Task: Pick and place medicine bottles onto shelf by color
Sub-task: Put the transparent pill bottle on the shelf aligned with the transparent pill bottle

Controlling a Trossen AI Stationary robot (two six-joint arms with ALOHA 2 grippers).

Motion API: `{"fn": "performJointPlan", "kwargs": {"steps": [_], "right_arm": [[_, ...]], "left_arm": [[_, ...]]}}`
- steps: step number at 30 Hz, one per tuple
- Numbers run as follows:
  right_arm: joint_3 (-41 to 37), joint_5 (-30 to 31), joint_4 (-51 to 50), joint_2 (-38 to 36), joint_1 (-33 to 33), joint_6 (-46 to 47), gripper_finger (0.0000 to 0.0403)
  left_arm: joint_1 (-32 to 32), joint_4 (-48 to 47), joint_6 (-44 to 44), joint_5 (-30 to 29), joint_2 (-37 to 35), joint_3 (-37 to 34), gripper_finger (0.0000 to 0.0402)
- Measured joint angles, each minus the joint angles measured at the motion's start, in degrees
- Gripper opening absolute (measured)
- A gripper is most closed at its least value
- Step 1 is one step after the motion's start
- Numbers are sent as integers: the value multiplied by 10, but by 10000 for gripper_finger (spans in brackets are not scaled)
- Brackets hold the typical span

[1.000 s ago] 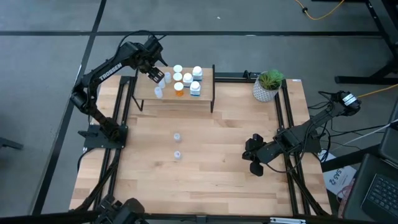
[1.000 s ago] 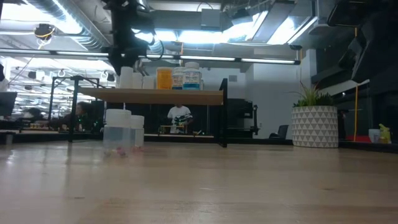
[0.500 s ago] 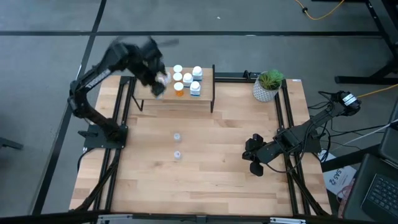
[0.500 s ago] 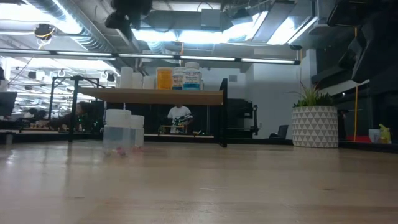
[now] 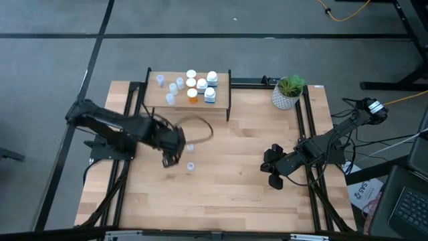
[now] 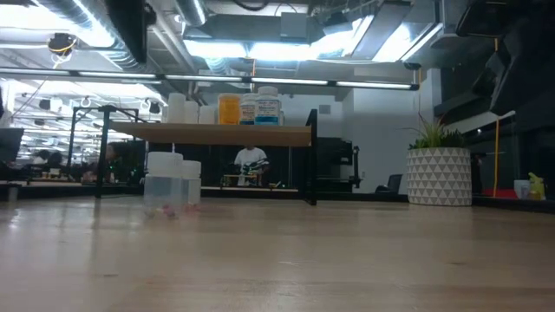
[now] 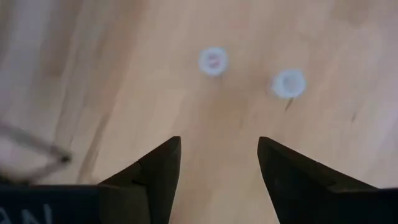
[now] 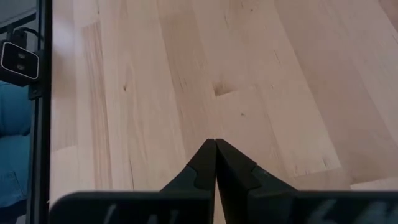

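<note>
The shelf (image 5: 189,100) stands at the table's far side. On it stand several pale-blue vials (image 5: 172,87), an orange bottle (image 5: 192,96) and white bottles (image 5: 210,94); they also show in the low view (image 6: 227,108). Two more pale-blue vials (image 5: 190,166) (image 7: 213,61) stand upright on the tabletop. My left gripper (image 5: 169,159) (image 7: 217,155) is open and empty, just left of these two and above the table. My right gripper (image 5: 273,173) (image 8: 215,146) is shut and empty at the table's right side.
A white pot with a green plant (image 5: 287,92) stands at the far right corner, right of the shelf. Black frame rails (image 5: 134,127) run along the table's left and right sides. Bare wood lies between the two arms.
My left gripper has left the shelf's far left corner and swung quickly toward the table's near edge, beside the two vials on the tabletop. A pale-blue vial now shows at the shelf corner where the gripper was.
</note>
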Motion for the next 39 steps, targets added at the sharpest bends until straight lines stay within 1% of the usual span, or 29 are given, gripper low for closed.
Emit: {"fn": "performJointPlan", "kwargs": {"steps": [2, 3, 5, 6, 9, 11, 13, 15, 17, 23, 29, 36, 38, 39], "right_arm": [[0, 0, 2, 0, 0, 1, 13], [0, 0, 6, 0, 0, 1, 13], [0, 1, 13, 0, 0, 1, 13], [0, 1, 18, 0, 0, 2, 13], [0, 1, 37, 0, 0, 2, 13], [0, 1, 46, 0, 0, 2, 13], [0, 1, 53, 0, 0, 2, 13], [0, 1, 55, 0, 0, 2, 13], [0, 1, 55, 0, 1, 2, 13], [0, 1, 54, 0, 1, 2, 13], [0, 1, 54, 0, 1, 0, 13], [0, 1, 53, 0, 1, 1, 13], [0, 1, 52, 0, 1, 1, 13], [0, 1, 52, 0, 1, 1, 13]], "left_arm": [[-11, 48, 57, 6, 15, -41, 206], [-10, 57, 72, 17, 25, -58, 206], [4, 65, 98, 31, 50, -79, 206], [14, 71, 115, 28, 62, -83, 206], [40, 77, 166, -10, 89, -73, 206], [56, 88, 200, -18, 98, -57, 206], [71, 110, 228, -9, 105, -49, 206], [81, 137, 250, 17, 116, -50, 206], [86, 155, 272, 22, 132, -50, 206], [88, 160, 296, 20, 178, -51, 206], [88, 187, 319, 24, 198, -50, 206], [88, 179, 322, 23, 215, -51, 206], [90, 203, 325, 23, 225, -50, 206], [90, 198, 325, 23, 227, -51, 206]]}}
